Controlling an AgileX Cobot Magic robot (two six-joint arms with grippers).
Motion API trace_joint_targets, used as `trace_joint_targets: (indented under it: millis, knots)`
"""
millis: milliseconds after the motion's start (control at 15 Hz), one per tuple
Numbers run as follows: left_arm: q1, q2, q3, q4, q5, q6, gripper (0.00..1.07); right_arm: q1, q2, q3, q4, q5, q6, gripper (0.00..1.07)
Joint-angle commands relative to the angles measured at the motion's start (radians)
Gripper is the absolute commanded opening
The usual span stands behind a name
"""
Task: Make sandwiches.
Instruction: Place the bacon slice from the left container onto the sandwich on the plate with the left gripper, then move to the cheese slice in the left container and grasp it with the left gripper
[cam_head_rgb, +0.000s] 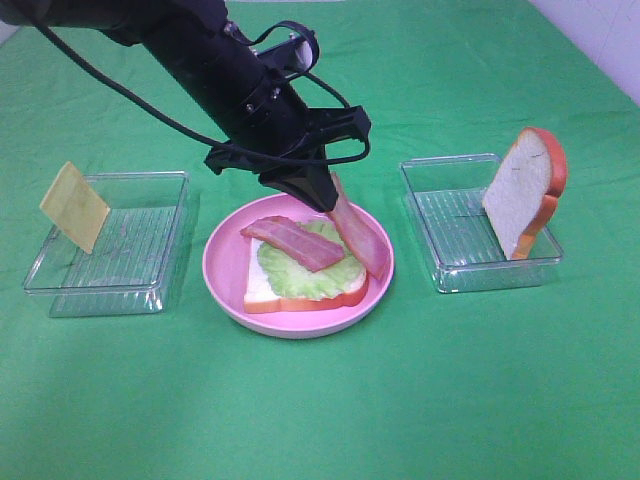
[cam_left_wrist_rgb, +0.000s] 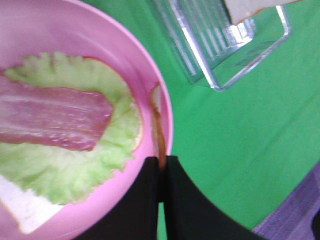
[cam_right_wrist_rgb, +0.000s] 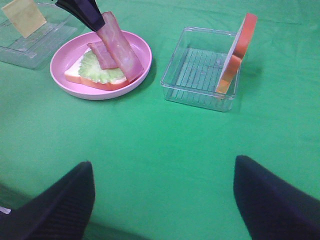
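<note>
I'm on bacon: left claw (cam_head_rgb: 324, 199) pinches 2nd bacon strip (cam_head_rgb: 362, 240), end at plate (cam_head_rgb: 214, 268) rim; right claw (cam_right_wrist_rgb: 165, 192) spread, empty. Next: lay it flat on lettuce (cam_head_rgb: 322, 276).

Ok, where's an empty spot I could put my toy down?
The big bare stretch of green cloth in front of the left tray, pink plate and right tray is free. So is the gap between plate and right tray. The plate is crowded: the left end effector holds a bacon strip there.
</note>
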Motion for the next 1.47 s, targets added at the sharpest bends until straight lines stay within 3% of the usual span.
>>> trace_joint_targets:
  millis: [67,267,467,600,733,933,1000,1133,1333,1467]
  knots:
    - [-0.004,0.009,-0.003,0.105,-0.01,-0.066,0.0,0.006,-0.02,0.004,-0.006,-0.008,-0.004,0.71]
    - [-0.004,0.01,-0.003,0.187,-0.001,-0.126,0.0,0.006,-0.02,0.004,-0.006,-0.008,-0.004,0.71]
    - [-0.004,0.01,-0.003,0.309,0.028,-0.239,0.0,0.006,-0.02,0.004,-0.006,-0.008,-0.004,0.71]
    - [-0.004,0.01,-0.003,0.322,0.037,-0.259,0.0,0.006,-0.02,0.004,-0.006,-0.008,-0.004,0.71]
    - [-0.004,0.01,-0.003,0.318,0.05,-0.26,0.11,0.006,-0.02,0.004,-0.006,-0.008,-0.004,0.71]
    - [-0.004,0.01,-0.003,0.318,0.05,-0.258,0.51,0.006,-0.02,0.004,-0.006,-0.008,-0.004,0.71]
    - [-0.004,0.01,-0.003,0.318,0.05,-0.258,0.6,0.006,-0.02,0.004,-0.006,-0.008,-0.004,0.71]
    - [-0.004,0.009,-0.006,0.318,0.066,-0.258,0.67,0.006,-0.02,0.004,-0.006,-0.008,-0.004,0.71]
    - [-0.004,0.009,-0.054,0.332,0.127,-0.258,0.69,0.006,-0.02,0.004,-0.006,-0.008,-0.004,0.71]
    - [-0.004,0.009,-0.143,0.44,0.233,-0.294,0.69,0.006,-0.02,0.004,-0.006,-0.008,-0.004,0.71]
